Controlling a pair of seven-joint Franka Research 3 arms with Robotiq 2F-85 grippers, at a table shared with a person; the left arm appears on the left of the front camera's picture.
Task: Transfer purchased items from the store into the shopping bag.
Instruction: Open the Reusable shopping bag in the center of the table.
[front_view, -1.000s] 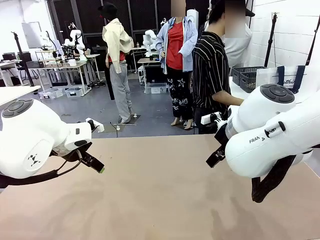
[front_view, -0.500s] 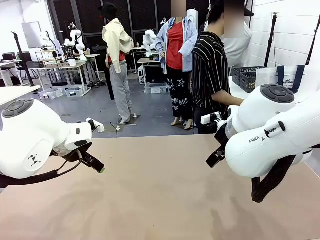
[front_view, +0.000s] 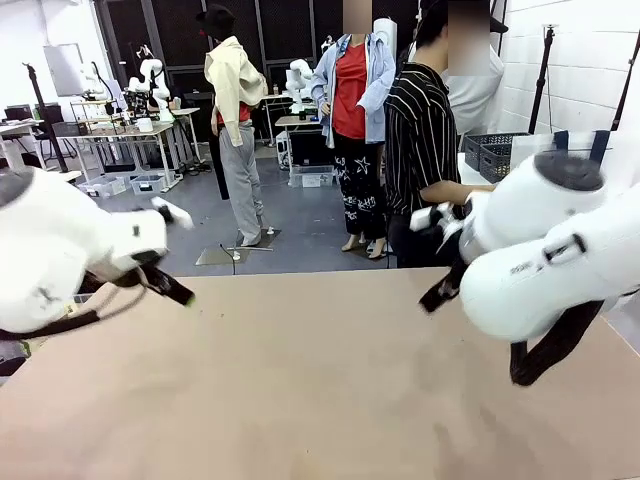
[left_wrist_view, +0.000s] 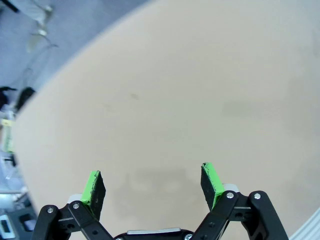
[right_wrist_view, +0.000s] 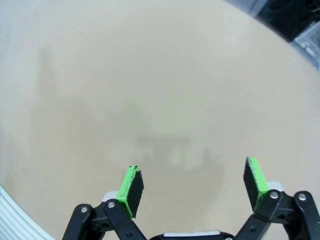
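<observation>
Front view is giving what the wrist cams aren't: both white arms, the L arm (front_view: 70, 260) coming in at the left edge and the R arm (front_view: 550, 260) at the right. Both are smeared w/ blur and hanging over the tan table (front_view: 320, 390). A person (front_view: 420, 130) in a striped shirt is standing at the far edge, upper right of centre, turned sideways. Behind the R arm, upper right of frame, the shopping bag (front_view: 548, 146) is sitting on a separate surface. It has a white body and navy straps, lower part hidden by the arm. Just left of it the store (front_view: 497, 155), a dark slotted basket, is sitting by the person's elbow. Both are too small to tell what's inside.

Wrist cams are giving the finger detail. L gripper (left_wrist_view: 152, 182) is gaping wide, green pads (left_wrist_view: 94, 186) well apart w/ nothing btwn them. Bare tabletop is lying beyond, and grey floor (left_wrist_view: 75, 20) is showing at upper left of that frame. R gripper (right_wrist_view: 194, 184) is likewise spread wide, gripping nothing, over bare tabletop w/ faint shadows.

Count: 2 arms, 2 grippers, 4 green pads (2 per gripper), 1 table, 1 person at it, 1 bag. Baskets: one or two stacked, can't tell.
</observation>
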